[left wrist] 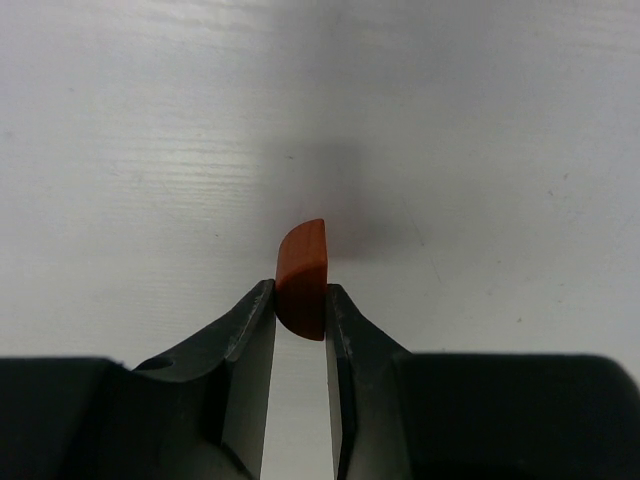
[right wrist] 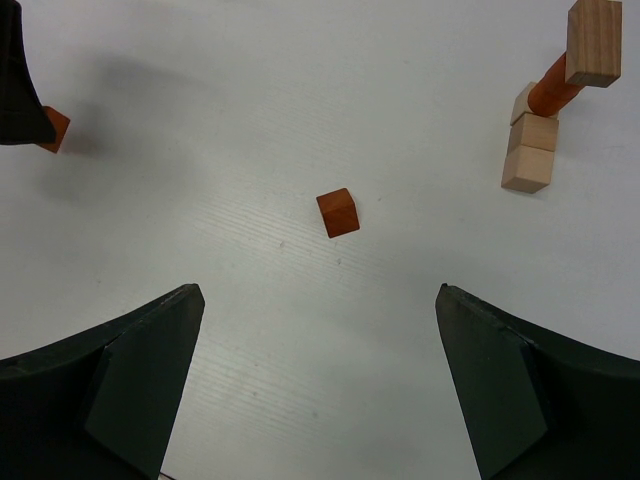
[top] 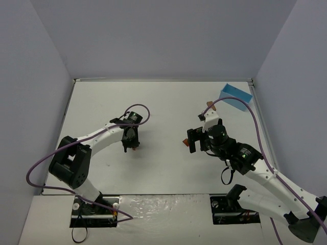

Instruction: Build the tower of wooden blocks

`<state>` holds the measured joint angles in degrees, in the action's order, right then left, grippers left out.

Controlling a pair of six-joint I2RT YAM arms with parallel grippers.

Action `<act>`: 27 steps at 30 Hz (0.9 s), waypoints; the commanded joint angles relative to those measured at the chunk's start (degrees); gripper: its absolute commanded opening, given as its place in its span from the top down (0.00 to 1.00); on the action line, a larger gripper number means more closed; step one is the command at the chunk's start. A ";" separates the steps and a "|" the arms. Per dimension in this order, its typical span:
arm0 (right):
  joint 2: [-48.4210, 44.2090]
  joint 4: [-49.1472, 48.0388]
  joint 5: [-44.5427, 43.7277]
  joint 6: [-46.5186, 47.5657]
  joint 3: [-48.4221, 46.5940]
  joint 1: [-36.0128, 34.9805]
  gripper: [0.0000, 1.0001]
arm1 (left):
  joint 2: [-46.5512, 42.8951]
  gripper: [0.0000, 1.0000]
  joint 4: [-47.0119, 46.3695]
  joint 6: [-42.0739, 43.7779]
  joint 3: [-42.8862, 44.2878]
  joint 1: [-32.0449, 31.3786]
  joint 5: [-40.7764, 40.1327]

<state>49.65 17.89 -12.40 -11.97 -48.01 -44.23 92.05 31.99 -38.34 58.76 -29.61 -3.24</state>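
A white table (top: 158, 102) fills the floor of a plain grey-lavender booth, with walls (top: 41, 76) rising close along its left, far and right edges.

The left gripper (left wrist: 300, 292) is closed tight on a reddish-orange half-round block (left wrist: 302, 270). Its two dark fingers (left wrist: 250, 335) press the block's flat faces, and the curved edge sticks out ahead of the tips. In the top view this gripper (top: 132, 142) sits left of the table's middle, well away from every edge, with open white tabletop on all sides.

The right gripper (right wrist: 318, 292) is spread wide and has hold of nothing. A small orange cube (right wrist: 338, 212) lies on the table just ahead of it, apart from both fingers.

From above, that cube (top: 185, 143) is only a speck beside the right gripper (top: 190, 142). The wood block tower (top: 208, 104) is a smudge there, half hidden by a purple cable (top: 230, 100), near a blue box (top: 235, 96) in the far right corner.

The right wrist view shows the tower (right wrist: 530, 150) clearly. Three pale tan cubes are lined up touching, an orange-red round rod rises from them, and a larger tan block sits at the rod's far end. That view also catches the left gripper (right wrist: 18, 90) at its upper left edge, well apart from the tower.
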 commanded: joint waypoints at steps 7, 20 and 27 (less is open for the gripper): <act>1.51 -1.80 -1.18 0.59 -1.94 0.44 0.00 | 5.33 1.00 7.05 4.69 6.19 -2.33 -15.52; -0.69 -1.72 -1.49 -0.87 -0.68 0.46 0.00 | 17.63 1.00 9.32 2.48 12.60 -10.32 -16.27; -1.55 -1.72 -1.82 -1.38 -0.42 0.46 0.00 | 19.13 0.78 8.93 0.56 13.82 -12.78 -13.21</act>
<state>48.93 17.89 -12.55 -12.28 -48.01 -44.23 108.68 43.64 -33.66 72.25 -40.48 -27.11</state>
